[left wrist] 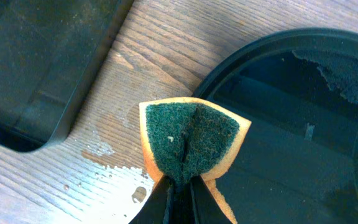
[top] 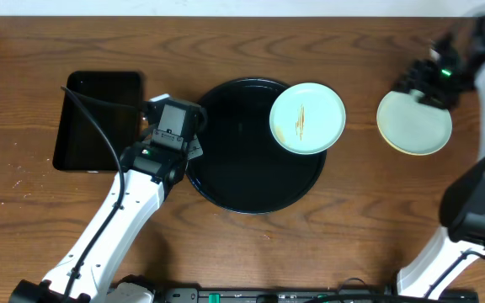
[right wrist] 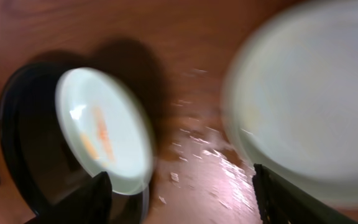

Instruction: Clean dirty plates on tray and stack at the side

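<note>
A mint-blue plate (top: pixel 307 118) with orange streaks lies on the upper right rim of the round black tray (top: pixel 226 181); the right wrist view shows that plate (right wrist: pixel 104 130) blurred. A clean pale plate (top: pixel 414 123) rests on the wood to the right, with a yellowish edge showing along its near side. My right gripper (top: pixel 414 82) hovers over that plate's far left edge, open and empty, with bare table between its fingers (right wrist: pixel 182 199). My left gripper (left wrist: pixel 180 190) is shut on a green-and-orange sponge (left wrist: pixel 191 140) at the tray's left rim (left wrist: pixel 241 56).
A rectangular black tray (top: pixel 99 120) sits at the left, close to my left gripper. Water drops wet the wood beside the sponge (left wrist: pixel 104 168) and between the two plates (right wrist: pixel 210 155). The right arm's base (top: pixel 474 202) stands at the bottom edge, right of centre.
</note>
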`<state>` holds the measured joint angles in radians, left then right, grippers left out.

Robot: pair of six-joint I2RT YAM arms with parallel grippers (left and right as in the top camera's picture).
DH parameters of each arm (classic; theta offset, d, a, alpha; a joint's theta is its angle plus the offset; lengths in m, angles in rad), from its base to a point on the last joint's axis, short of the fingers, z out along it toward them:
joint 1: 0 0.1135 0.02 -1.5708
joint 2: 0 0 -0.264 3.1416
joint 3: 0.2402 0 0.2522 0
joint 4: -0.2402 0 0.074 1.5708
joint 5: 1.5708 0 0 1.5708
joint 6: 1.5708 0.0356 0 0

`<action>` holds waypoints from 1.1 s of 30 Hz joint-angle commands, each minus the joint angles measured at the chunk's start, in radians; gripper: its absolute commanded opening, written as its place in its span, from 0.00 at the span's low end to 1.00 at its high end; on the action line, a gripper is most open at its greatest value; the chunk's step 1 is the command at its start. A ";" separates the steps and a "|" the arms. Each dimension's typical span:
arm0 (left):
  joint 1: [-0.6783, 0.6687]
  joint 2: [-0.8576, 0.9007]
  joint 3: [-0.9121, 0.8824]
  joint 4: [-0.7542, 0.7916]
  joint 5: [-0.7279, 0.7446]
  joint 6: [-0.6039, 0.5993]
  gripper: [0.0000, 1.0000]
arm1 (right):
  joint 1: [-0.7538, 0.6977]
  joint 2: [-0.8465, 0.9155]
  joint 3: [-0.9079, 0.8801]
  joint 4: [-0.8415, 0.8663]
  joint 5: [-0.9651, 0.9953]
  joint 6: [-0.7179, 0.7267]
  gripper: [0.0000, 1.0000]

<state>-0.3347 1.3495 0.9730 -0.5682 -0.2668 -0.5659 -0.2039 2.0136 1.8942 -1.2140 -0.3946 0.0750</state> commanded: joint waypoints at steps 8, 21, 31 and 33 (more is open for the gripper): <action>0.005 0.003 -0.003 -0.012 -0.002 -0.038 0.08 | 0.394 0.148 -0.009 0.066 0.533 -0.013 0.67; 0.005 0.003 -0.003 -0.016 -0.002 -0.038 0.08 | 0.504 0.233 -0.009 0.077 0.608 -0.002 0.54; 0.005 0.003 -0.003 -0.011 -0.002 -0.038 0.08 | 0.460 0.195 0.129 0.002 0.501 0.021 0.54; 0.005 0.003 -0.003 -0.014 -0.002 -0.038 0.08 | 0.460 0.188 0.194 -0.038 0.504 0.021 0.56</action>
<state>-0.3347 1.3495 0.9730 -0.5793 -0.2668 -0.5991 0.2577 2.2436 1.9869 -1.2282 0.1383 0.0868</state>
